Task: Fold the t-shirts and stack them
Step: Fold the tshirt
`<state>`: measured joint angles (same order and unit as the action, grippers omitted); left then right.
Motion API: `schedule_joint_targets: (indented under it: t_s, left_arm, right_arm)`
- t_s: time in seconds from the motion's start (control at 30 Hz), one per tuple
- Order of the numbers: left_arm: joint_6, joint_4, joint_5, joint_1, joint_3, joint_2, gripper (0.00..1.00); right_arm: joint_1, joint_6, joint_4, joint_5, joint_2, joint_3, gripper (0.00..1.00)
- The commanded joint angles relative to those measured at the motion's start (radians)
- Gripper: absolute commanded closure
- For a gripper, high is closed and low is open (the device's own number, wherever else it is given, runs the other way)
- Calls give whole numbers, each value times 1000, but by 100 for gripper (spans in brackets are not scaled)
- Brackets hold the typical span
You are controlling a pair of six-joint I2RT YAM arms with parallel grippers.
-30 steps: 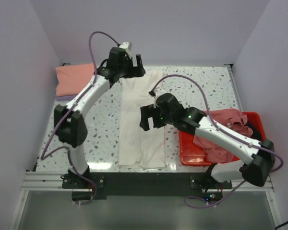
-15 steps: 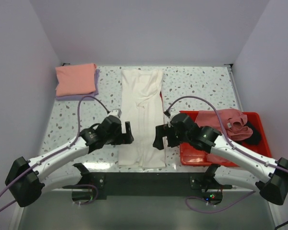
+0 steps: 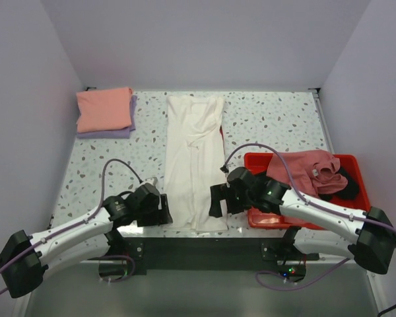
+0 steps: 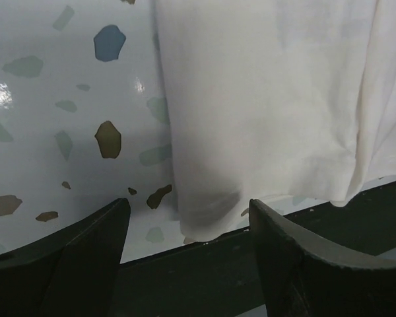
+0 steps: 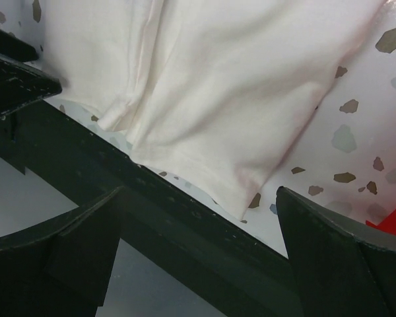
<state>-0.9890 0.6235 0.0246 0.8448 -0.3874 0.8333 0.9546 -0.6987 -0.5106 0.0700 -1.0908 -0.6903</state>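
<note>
Fingers (image 4: 86,254) of the left gripper (image 4: 188,208) stood apart, at a medium spread, low over the near left corner of the cream-white t-shirt (image 3: 193,158). That hem corner lay loose between them and neither finger pressed on the cloth in the left wrist view. The right gripper (image 5: 198,195) was spread wide at the near right corner of the same shirt. Its jaws framed the hem from above and gripped nothing. The cream-white t-shirt lay flat on the speckled table (image 3: 277,119), folded lengthwise into a long narrow strip. It ran from the far edge down the middle to the near edge, where its hem reached the dark rail (image 3: 198,247) along the front of the table. A lengthwise fold ridge ran up the cloth in the right wrist view. Both arms reached in low from their bases, one on each side of the strip's near end. In the far left corner of the table a folded salmon-pink tee (image 3: 104,109) sat on top of a folded lavender tee (image 3: 112,134), whose edge peeked out beneath it. Close beside the strip, on the right, the red tray (image 3: 256,162) held a crumpled dusty rose tee (image 3: 303,168). A black tee (image 3: 348,185) lay bunched against the dusty rose one on its right side.
</note>
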Motion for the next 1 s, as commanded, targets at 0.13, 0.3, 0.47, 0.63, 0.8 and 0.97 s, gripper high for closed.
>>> schedule_joint_targets:
  t_s: [0.13, 0.3, 0.47, 0.63, 0.8, 0.97]
  left_arm:
    - [-17, -117, -141, 14, 48, 30, 48]
    - [-22, -128, -181, 25, 70, 6, 60]
    - [-5, -27, -120, 25, 30, -3, 84]
    - [-22, 4, -66, 27, 30, -19, 100]
    - [-71, 65, -37, 25, 24, -45, 100]
    - [-120, 71, -38, 25, 48, -106, 100]
  right_arm:
    - [6, -54, 55, -48, -23, 14, 1]
    - [4, -73, 78, -53, -52, 25, 1]
    - [6, -82, 92, -50, -60, 38, 1]
    - [15, -55, 72, 13, -66, 38, 1]
    - [84, -45, 4, -33, -125, -17, 1]
    - [174, -68, -68, -147, -214, -74, 4]
